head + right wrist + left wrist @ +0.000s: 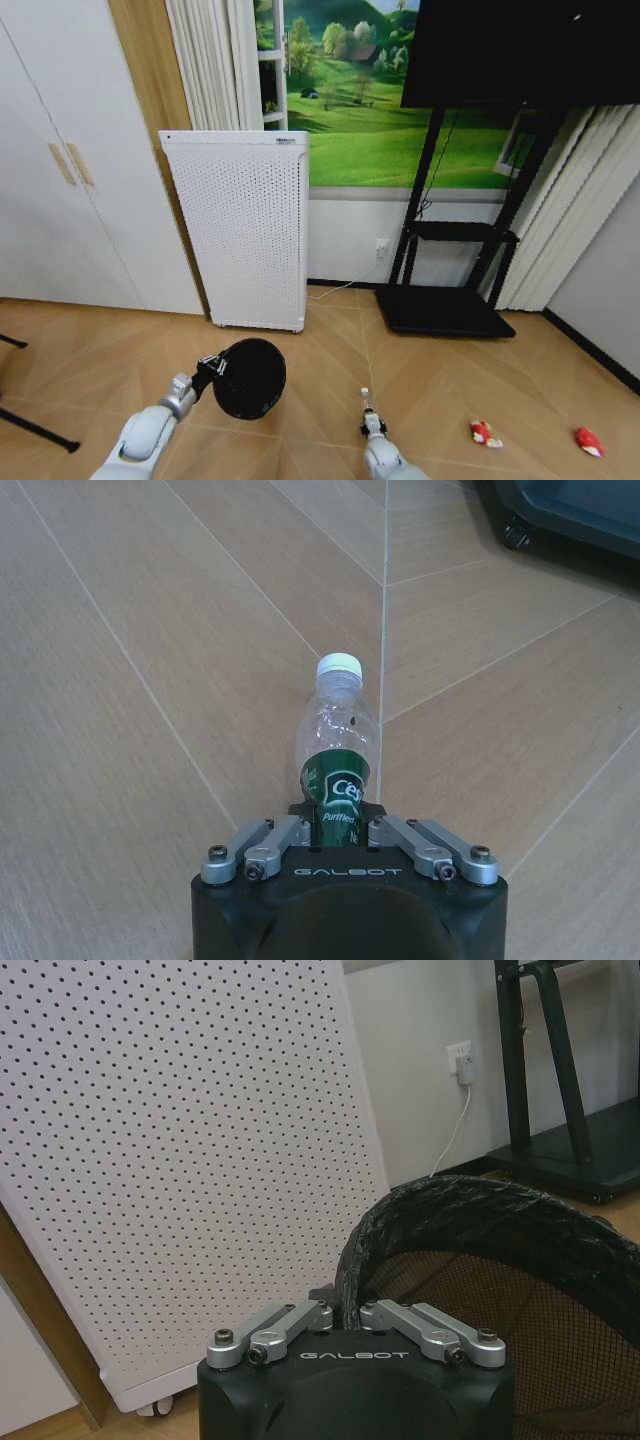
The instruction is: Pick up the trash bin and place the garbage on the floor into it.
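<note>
My left gripper (212, 367) is shut on the rim of the black trash bin (250, 378), holding it off the floor (440, 380) with its dark opening turned toward my head camera. In the left wrist view the gripper (340, 1310) pinches the bag-lined rim of the bin (480, 1250). My right gripper (372, 424) is shut on the clear bottle (367, 402). In the right wrist view the green-labelled bottle (338, 742) sticks out from the gripper (338, 825) over the parquet (150, 680). Two red-and-white wrappers (485, 433) (589, 441) lie to the right.
The tall white perforated appliance (240, 240) stands just behind the bin and close to it (180, 1160). A black TV stand (445, 308) with a flat base sits at the back right. White cupboards (60, 170) are on the left, and a thin black leg (35, 428) crosses the floor at far left.
</note>
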